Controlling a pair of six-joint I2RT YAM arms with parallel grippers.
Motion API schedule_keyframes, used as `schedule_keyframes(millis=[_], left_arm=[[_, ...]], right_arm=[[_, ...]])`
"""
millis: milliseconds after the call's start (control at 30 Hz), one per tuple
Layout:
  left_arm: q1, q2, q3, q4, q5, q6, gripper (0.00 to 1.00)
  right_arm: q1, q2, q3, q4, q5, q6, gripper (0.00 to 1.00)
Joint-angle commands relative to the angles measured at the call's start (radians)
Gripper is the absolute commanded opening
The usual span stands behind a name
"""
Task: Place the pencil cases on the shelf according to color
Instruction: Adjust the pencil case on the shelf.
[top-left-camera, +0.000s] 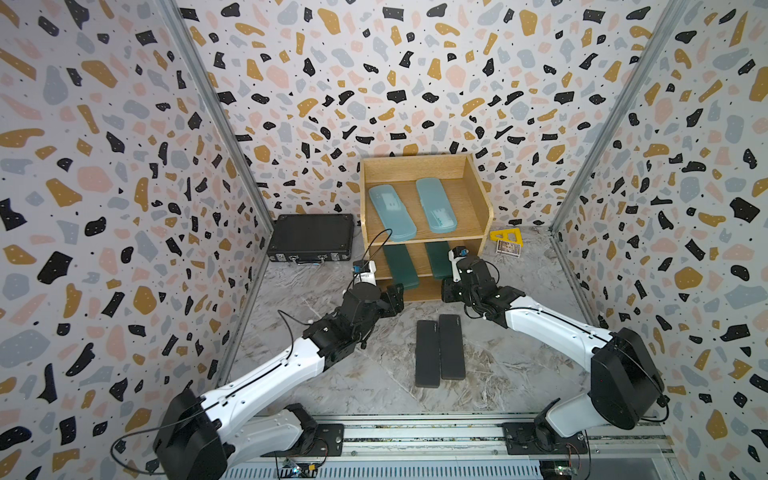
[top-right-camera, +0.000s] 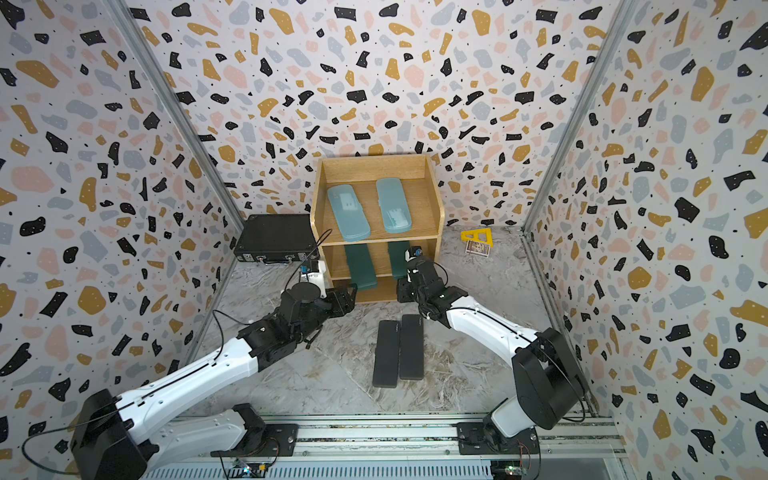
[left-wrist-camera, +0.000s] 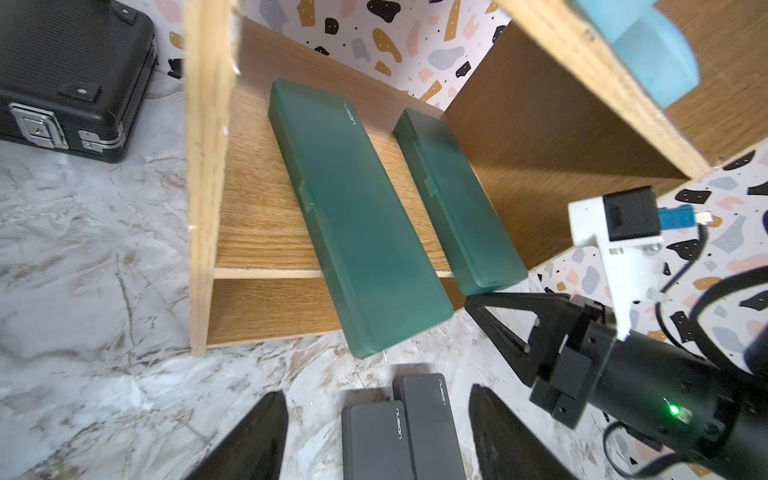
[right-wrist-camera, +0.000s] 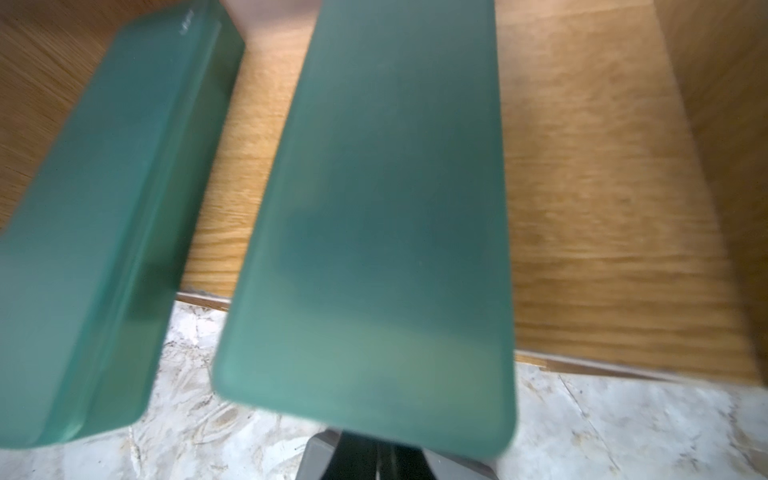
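Your right fingers, closed and empty, sit at the overhanging end of the right green case on the shelf, middle tier. I'd push straight toward 12, slowly. Your left fingers hang spread, empty. The black cases lie on the desk at the shelf's 6 o'clock.

The left arm and right arm reach forward and inward from the near edge of the tabletop, wrists raised. The left gripper stands wide apart and empty. The right gripper has its fingers pressed together, gripping nothing.
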Motion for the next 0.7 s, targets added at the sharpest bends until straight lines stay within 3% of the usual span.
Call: schedule_keyframes(millis=[0, 233, 300, 433, 667], left_arm=[[-0.005, -0.036, -0.005, -0.105, 0.097, 0.023, 0.72], [-0.072, -0.010, -0.008, -0.045, 0.161, -0.005, 0.71], [-0.083, 0.013, -0.016, 0.017, 0.154, -0.018, 0.65], [-0.085, 0.075, 0.018, 0.042, 0.138, -0.007, 0.46], [-0.086, 0.147, 0.052, 0.037, 0.066, 0.019, 0.43]], right_arm=[[-0.005, -0.027, 0.026, 0.015, -0.019, -0.007, 0.10], [-0.004, -0.082, -0.003, -0.021, -0.034, -0.012, 0.10], [-0.005, -0.124, -0.029, -0.026, -0.028, -0.017, 0.11], [-0.005, -0.219, -0.076, -0.072, -0.009, -0.026, 0.13], [-0.004, -0.337, -0.143, -0.139, 0.026, -0.043, 0.13]])
